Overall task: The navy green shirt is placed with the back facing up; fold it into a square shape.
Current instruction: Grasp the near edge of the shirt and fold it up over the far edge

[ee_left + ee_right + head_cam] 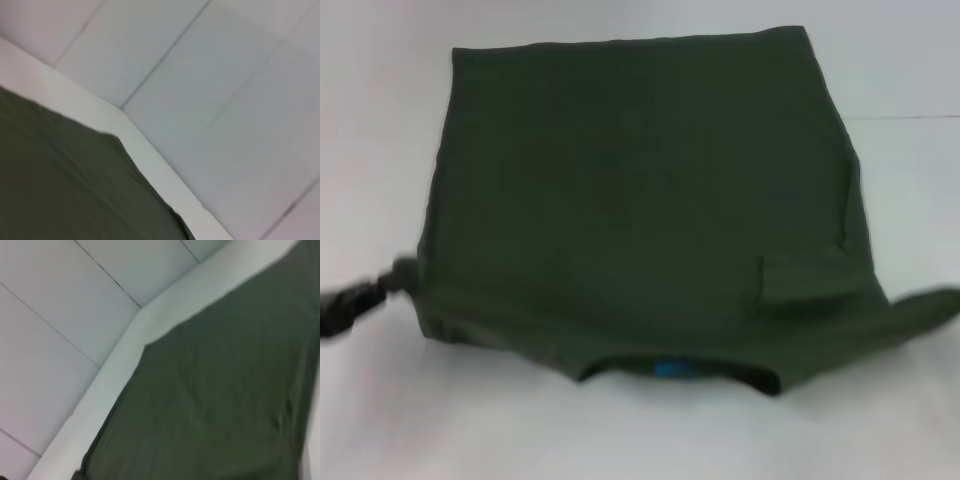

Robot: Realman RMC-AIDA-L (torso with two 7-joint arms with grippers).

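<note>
Head view: left hand [398, 272] touches shirt [640, 200] edge.

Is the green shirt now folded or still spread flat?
Partly folded: the navy green shirt has straight folded side edges, but one sleeve sticks out.

No legible text anywhere, not even on the shirt's [640, 200] blue neck tag [673, 370].

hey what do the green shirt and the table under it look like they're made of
The shirt: soft matte knit cloth, probably cotton; it lies limp with shallow creases, a folded flap and no shine. The table: a smooth white surface with a plain pale edge, likely laminate or painted board, though its look leaves that open. The left gripper at the shirt's left edge looks like dark plastic or metal.
</note>
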